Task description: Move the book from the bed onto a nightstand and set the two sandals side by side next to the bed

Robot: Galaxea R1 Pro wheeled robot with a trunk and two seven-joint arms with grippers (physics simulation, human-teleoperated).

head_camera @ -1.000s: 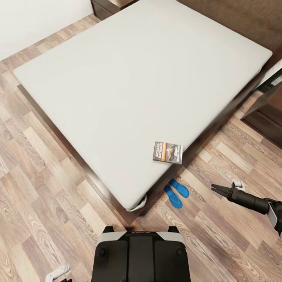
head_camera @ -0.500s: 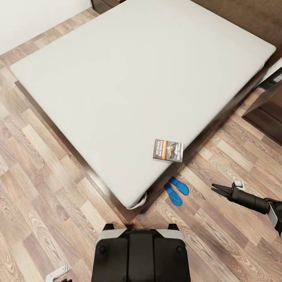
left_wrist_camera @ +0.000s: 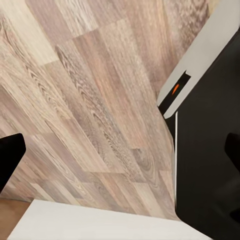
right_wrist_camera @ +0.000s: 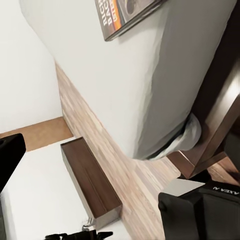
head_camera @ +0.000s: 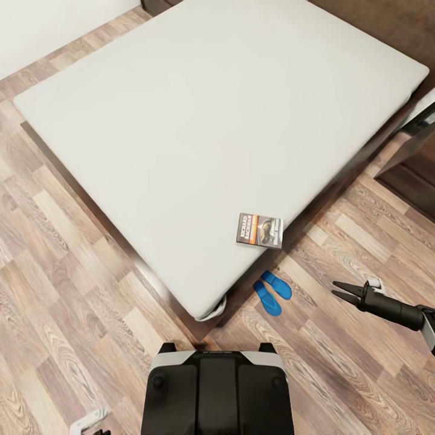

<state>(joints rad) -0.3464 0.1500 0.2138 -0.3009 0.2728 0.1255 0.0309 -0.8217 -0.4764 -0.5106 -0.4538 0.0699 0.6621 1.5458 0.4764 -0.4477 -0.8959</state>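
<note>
Wood-plank flooring surrounds the large low bed (head_camera: 181, 121) with its plain light-grey mattress; the thin dark paperback book (head_camera: 260, 230) with an orange band lies at the mattress's near edge, the two bright blue flip-flop sandals (head_camera: 272, 293) side by side on the floor just below; the right pincer (head_camera: 340, 290), spread and empty, should rise over that edge and approach the book flat; it has shifted slightly since earlier; the left pincer's state I cannot tell.
</note>
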